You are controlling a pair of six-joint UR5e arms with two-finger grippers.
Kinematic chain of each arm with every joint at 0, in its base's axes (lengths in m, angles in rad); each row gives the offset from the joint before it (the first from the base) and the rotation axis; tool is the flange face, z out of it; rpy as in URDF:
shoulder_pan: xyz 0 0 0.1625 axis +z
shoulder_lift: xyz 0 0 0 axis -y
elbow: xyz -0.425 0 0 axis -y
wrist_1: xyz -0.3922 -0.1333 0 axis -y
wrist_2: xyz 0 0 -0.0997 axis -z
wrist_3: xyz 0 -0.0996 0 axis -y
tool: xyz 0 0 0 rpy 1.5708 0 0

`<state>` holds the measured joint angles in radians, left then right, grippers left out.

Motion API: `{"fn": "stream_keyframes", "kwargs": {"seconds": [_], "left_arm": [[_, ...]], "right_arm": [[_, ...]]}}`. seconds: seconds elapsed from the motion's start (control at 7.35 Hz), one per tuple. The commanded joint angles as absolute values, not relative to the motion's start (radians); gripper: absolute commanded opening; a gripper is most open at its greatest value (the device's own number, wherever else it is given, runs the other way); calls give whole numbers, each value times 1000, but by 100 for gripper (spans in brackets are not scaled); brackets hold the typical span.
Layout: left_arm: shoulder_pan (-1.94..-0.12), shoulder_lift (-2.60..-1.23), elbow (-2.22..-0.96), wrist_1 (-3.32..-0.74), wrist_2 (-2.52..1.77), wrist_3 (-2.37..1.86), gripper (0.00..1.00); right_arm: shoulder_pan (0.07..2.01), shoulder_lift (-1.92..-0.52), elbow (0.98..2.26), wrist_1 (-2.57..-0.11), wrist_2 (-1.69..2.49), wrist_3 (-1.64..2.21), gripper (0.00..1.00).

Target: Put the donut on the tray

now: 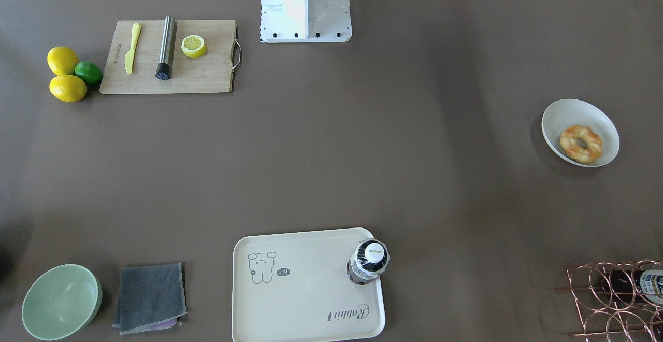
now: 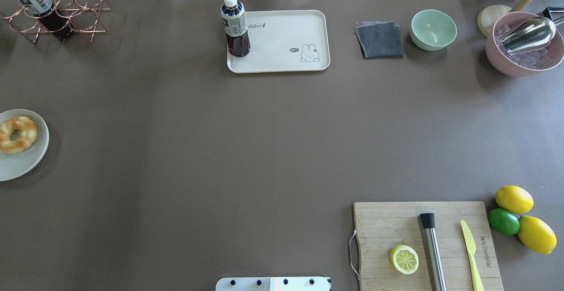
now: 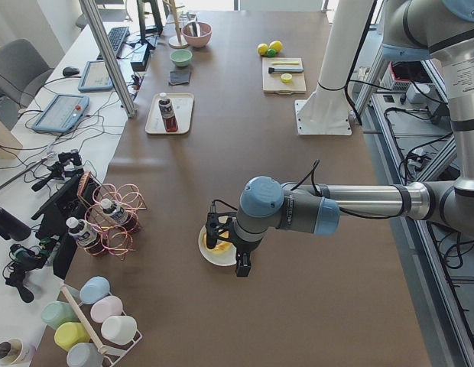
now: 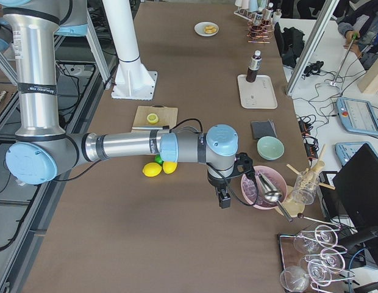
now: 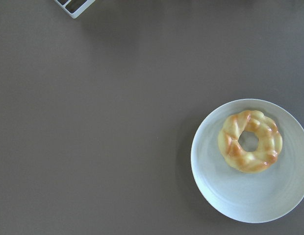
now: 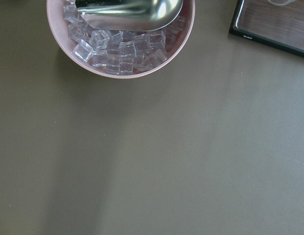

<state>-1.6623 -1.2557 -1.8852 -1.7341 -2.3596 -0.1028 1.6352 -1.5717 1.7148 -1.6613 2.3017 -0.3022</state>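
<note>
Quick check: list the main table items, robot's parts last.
Twisted ring donut: one, golden, in white round bowl, robot's left edge.
Cream rectangular rabbit tray: one, far centre.
Plastic drink bottles: three, dark; one upright on tray, two in copper wire rack.
Folded cloth: one, grey, right of tray.
Round bowl: one, pale green, beside cloth.
Pink ice bowl, metal scoop: one each, far right.
Wooden cutting board: one, near right; bears lemon slice, steel cylinder, yellow knife.
Lemons: two, yellow; lime: one, green; beside board.
Left tool: near donut; right tool: near pink bowl.
</note>
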Motion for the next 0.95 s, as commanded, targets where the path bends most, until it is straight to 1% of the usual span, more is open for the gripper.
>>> {"fn": "stream_keyframes", "kwargs": {"seconds": [0.0, 0.41, 0.54, 0.82], "left_arm": [[-1660, -1236, -1928, -1752, -2358, -107, 98], [-1657, -1233, -1928, -1753, -2359, -103, 98], [-1655, -1235, -1928, -1753, -2361, -106, 98], [-1652, -1235, -1928, -1752, -2399, -107, 97]], "right_arm": [[1635, -1574, 1721, -1661, 2307, -299, 100], [1634, -1574, 1726, -1660, 2309, -302, 100], [1629, -1584, 1726, -1614, 2324, -302, 100], [1628, -1650, 1723, -1484, 2379, -299, 100]]}}
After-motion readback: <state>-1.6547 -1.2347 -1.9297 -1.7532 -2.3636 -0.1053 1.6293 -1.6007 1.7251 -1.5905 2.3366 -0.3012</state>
